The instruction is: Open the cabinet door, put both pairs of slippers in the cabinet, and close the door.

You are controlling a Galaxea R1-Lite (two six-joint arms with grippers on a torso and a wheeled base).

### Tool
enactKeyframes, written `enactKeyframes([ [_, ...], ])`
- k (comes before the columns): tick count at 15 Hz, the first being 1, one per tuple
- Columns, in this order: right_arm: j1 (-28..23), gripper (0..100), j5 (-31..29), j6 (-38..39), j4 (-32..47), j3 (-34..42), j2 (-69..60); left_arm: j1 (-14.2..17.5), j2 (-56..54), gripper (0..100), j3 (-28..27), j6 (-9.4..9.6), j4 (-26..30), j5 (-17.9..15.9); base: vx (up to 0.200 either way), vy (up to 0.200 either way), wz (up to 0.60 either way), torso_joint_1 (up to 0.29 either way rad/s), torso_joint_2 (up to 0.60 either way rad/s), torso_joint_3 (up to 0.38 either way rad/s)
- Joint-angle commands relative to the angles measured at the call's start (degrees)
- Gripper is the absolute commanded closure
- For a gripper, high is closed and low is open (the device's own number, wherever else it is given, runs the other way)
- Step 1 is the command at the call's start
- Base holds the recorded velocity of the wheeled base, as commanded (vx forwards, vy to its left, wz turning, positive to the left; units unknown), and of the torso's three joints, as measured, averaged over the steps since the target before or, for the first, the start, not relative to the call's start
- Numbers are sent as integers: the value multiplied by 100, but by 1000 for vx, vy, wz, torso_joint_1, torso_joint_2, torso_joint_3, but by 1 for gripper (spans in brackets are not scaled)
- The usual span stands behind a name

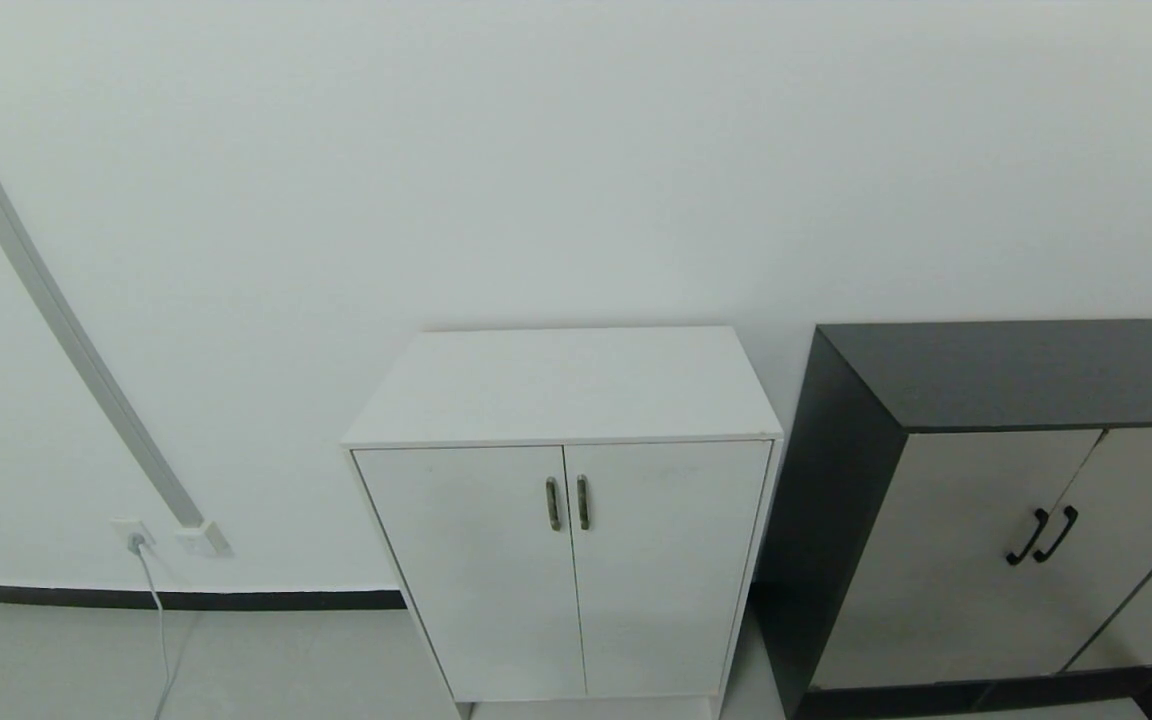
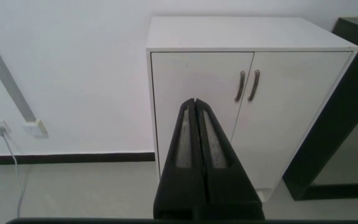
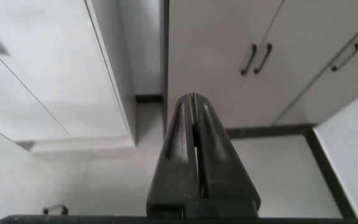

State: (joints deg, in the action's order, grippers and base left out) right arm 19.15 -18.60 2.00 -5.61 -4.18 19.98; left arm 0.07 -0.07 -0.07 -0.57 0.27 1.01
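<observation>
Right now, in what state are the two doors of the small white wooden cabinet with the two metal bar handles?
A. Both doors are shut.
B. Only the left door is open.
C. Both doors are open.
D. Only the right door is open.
A: the white cabinet shows a flat, closed front, with its two metal handles side by side at the middle seam.
</observation>
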Motion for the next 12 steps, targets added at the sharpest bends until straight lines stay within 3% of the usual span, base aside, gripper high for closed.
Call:
enactKeyframes([
  [1,-289,100,454,-33,33,111,-706,1,7,100,-1,-4,0,4,0,0,0,0,0,0],
  [7,-685,100,1808,-288,236,278,-1321,1,7,100,-1,-4,0,4,0,0,0,0,0,0],
  [11,-720,100,1966,-534,578,401,-1304,1,7,100,-1,5,0,4,0,0,0,0,0,0],
  [12,-940,100,1948,-534,578,392,-1251,1,7,100,-1,-4,0,4,0,0,0,0,0,0],
])
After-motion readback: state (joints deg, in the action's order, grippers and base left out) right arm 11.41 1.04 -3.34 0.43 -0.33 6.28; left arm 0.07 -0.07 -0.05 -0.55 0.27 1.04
